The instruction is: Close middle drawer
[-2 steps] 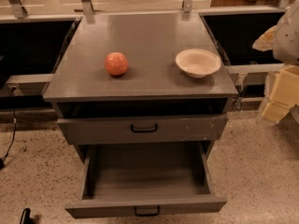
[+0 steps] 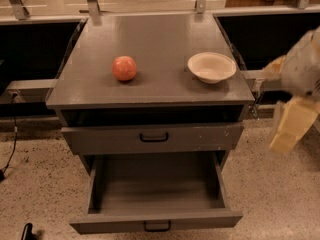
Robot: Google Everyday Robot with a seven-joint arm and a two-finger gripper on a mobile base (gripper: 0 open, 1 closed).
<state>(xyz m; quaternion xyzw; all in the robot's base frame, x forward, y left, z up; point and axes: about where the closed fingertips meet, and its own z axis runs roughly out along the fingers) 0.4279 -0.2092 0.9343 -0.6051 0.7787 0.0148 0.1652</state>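
The middle drawer (image 2: 155, 194) is pulled far out of the grey cabinet, low in the camera view. It has a long plain grey box, empty inside, and a narrow front panel with a small black loop handle (image 2: 157, 226). My gripper (image 2: 291, 128) hangs blurred at the right edge, beside the cabinet's right side. It is level with the upper drawer, above and to the right of the open drawer, and touches neither.
A taller drawer with a white-scuffed front (image 2: 152, 138) sits slightly open above it. On the cabinet top (image 2: 150, 39) lie a red-orange apple (image 2: 124, 68) and a white bowl (image 2: 211, 67). Speckled floor surrounds the cabinet. A black cable (image 2: 10, 151) runs at the left.
My gripper has moved down and slightly left along the cabinet's right side. The drawers, apple and bowl have not moved.
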